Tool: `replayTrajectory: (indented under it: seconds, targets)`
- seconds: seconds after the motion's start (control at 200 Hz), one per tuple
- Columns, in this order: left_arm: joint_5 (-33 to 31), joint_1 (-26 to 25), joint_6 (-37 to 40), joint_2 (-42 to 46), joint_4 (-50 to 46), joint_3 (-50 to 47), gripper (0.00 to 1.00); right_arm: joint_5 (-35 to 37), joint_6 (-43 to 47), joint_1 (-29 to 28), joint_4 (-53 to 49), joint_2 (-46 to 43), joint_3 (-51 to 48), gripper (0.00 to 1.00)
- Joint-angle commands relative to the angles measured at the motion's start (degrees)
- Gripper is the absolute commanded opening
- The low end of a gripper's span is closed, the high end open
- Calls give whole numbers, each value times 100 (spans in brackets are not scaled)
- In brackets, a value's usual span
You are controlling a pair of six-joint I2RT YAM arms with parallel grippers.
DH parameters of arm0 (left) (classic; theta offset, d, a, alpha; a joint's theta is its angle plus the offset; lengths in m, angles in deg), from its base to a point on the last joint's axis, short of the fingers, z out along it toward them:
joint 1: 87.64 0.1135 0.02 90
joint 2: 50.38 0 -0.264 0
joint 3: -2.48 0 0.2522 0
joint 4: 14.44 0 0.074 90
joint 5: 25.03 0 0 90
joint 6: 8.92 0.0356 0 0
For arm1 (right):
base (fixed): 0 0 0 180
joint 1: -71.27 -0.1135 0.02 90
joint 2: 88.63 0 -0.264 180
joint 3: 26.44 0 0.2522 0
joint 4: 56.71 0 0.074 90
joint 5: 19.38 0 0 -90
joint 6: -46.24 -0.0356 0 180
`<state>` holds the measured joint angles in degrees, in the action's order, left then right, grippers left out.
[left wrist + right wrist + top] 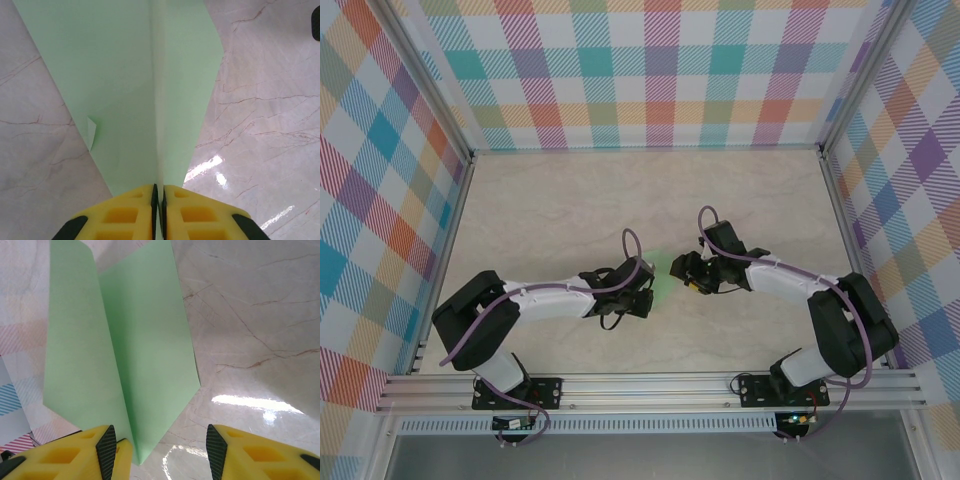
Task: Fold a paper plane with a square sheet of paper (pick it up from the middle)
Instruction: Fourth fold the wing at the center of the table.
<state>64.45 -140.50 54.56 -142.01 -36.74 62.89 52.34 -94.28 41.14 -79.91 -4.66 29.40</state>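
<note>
In the top view I see both arms reaching toward the middle of the desk (570,200). The left gripper (642,287) and the right gripper (686,272) face each other, and between them there is a small pale green patch, the paper plane (665,268). From this height I cannot tell the state of the jaws. In the left wrist view the left gripper (158,195) is clenched: its yellow fingers (125,217) are pressed together on the centre crease of the paper plane (115,75). The two green halves spread away from this crease above the marble desk (260,125). I judge that the grip sits on the crease so the fold stays sharp and the paper cannot unfold. One small folded corner (92,131) sticks out on the left edge. In the right wrist view the right gripper (162,442) is released, and its jaws stand wide apart. The paper plane (145,340) stands upright between them, close to the left black pad (106,445), and I cannot tell whether it touches this pad. It seems to me that this gripper waits open around the pointed end, ready to take the paper or press the next fold.
</note>
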Motion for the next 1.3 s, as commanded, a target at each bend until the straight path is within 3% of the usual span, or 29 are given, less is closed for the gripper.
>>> replayTrajectory:
  seconds: [0.0, 0.295, 0.55, 0.75, 1.295]
  targets:
    - [326, 150, 64, -61, 246, -11, 12, -96, -62, 8, 43, -196, -83, 53]
    - [1273, 537, 259, -74, 671, -151, 10, -256, -120, -19, 217, -274, -224, 47]
    - [1684, 699, 341, -203, 787, -174, 9, -590, -253, -159, 758, -167, -200, 26]
    - [2160, 912, 261, -379, 1025, -266, 8, -697, -458, -298, 1130, 128, -49, 18]
    - [3236, 1495, -32, -714, 1711, -566, 7, -791, -778, -557, 1648, 1018, 478, 13]
